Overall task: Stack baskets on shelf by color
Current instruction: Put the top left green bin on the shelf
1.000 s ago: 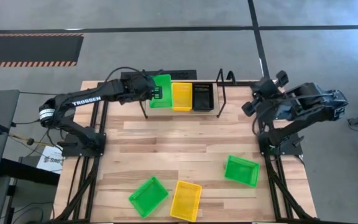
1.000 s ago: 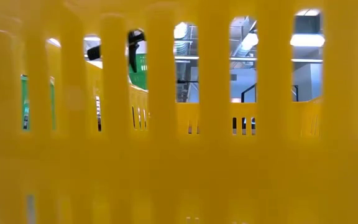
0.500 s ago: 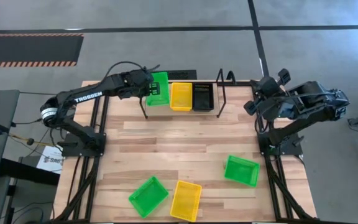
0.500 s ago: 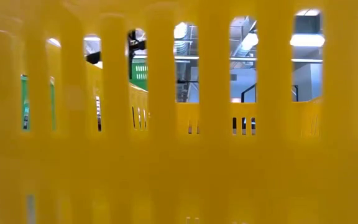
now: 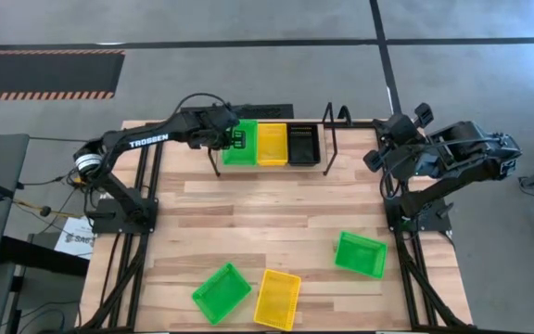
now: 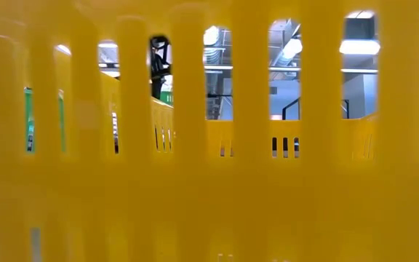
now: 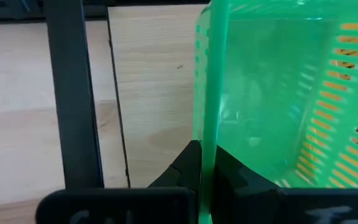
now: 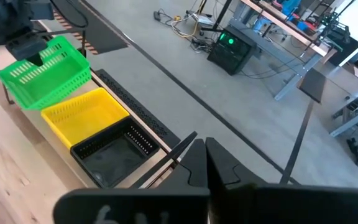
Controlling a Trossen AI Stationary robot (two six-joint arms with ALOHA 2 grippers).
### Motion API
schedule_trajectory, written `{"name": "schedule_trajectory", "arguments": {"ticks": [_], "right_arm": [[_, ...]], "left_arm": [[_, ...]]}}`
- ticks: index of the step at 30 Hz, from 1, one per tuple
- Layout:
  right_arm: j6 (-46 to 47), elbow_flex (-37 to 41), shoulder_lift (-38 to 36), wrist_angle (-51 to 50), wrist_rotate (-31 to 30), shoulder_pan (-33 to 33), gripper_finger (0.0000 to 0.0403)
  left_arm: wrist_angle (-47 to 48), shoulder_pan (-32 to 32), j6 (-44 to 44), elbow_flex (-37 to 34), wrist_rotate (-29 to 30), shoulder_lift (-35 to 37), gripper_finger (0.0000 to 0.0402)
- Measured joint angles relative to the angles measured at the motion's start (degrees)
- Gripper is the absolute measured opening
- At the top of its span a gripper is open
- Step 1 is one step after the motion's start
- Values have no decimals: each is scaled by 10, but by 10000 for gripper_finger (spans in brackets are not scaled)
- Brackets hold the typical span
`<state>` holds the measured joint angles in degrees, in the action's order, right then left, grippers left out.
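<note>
Basket, a green one (image 5: 240, 142), is clamped by its left wall in the left gripper (image 5: 229, 139); over the last second it moves from tilted above the shelf (image 5: 327, 139) down to the left slot, now nearly level beside the yellow basket (image 5: 272, 144) and black basket (image 5: 302, 144). I judge the release comes next. Right gripper (image 5: 373, 160) waits closed and empty, far right. Three baskets lie on the near table (image 5: 248, 213)

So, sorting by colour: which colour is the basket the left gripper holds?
Bright green plastic mesh basket, clearest in the right wrist view.
</note>
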<state>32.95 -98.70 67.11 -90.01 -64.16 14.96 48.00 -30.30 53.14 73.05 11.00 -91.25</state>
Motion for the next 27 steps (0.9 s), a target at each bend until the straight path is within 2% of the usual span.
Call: {"name": "schedule_trajectory", "arguments": {"ticks": [7, 16, 27], "right_arm": [[0, 0, 4, 0, 0, 0, 1], [-5, 0, 11, 0, 0, 0, 1], [-20, 0, 12, 0, 0, 0, 1]], "left_arm": [[22, -10, 9, -1, -2, 1, 0], [26, -8, 36, -1, -43, 0, 0], [26, -5, 37, -2, -35, 0, 0]]}}
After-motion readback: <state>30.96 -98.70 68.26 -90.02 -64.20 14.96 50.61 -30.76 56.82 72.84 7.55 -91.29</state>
